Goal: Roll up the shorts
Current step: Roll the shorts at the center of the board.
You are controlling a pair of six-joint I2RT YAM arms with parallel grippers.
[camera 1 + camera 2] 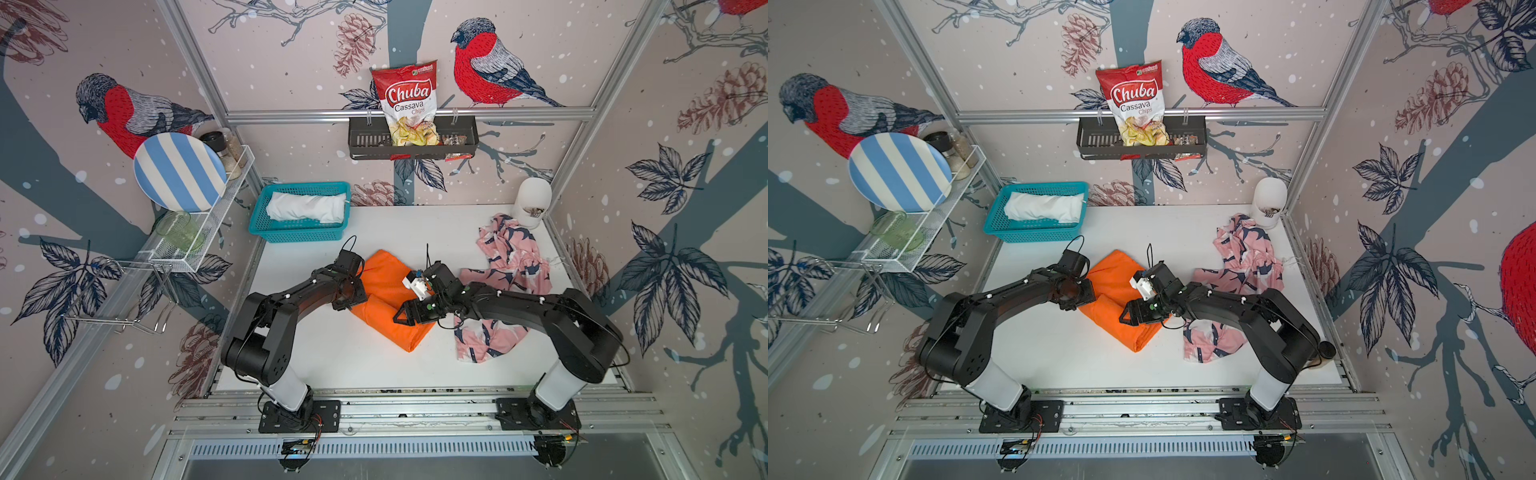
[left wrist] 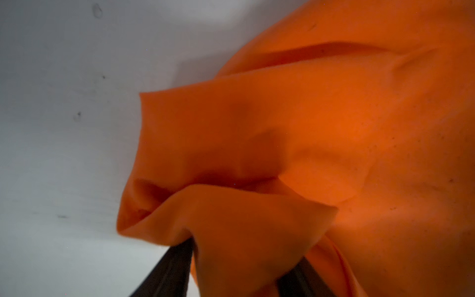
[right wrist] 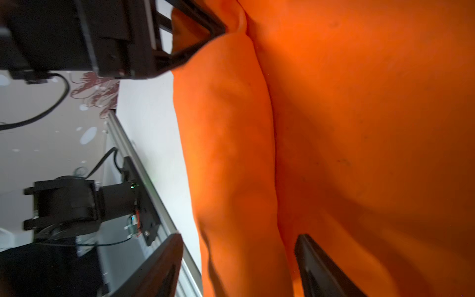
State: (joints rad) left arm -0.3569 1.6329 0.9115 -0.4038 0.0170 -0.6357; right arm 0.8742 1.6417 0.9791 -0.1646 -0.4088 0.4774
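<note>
- Left tool (image 2: 241, 245) pinching a fold at the left end of the half-rolled orange shorts (image 1: 388, 328), mid-surface.
- Right tool (image 3: 240, 236) wide, astride the roll's right part.
- Roll axis roughly left-right, between both tools, equally near.

Left gripper (image 1: 1086, 296) and right gripper (image 1: 1128, 316) meet over orange shorts (image 1: 1113, 274) lying partly rolled on the white table (image 1: 1059, 357), the left at the cloth's edge, the right above the roll. Pink shorts (image 1: 1246, 257) lie crumpled alongside, partly under the right arm (image 1: 1246, 307). White shorts (image 1: 1044, 206) sit rolled in a teal basket (image 1: 1034, 237) at the back; a chips bag (image 1: 1136, 104) stands in a wall rack (image 1: 1096, 143).
</note>
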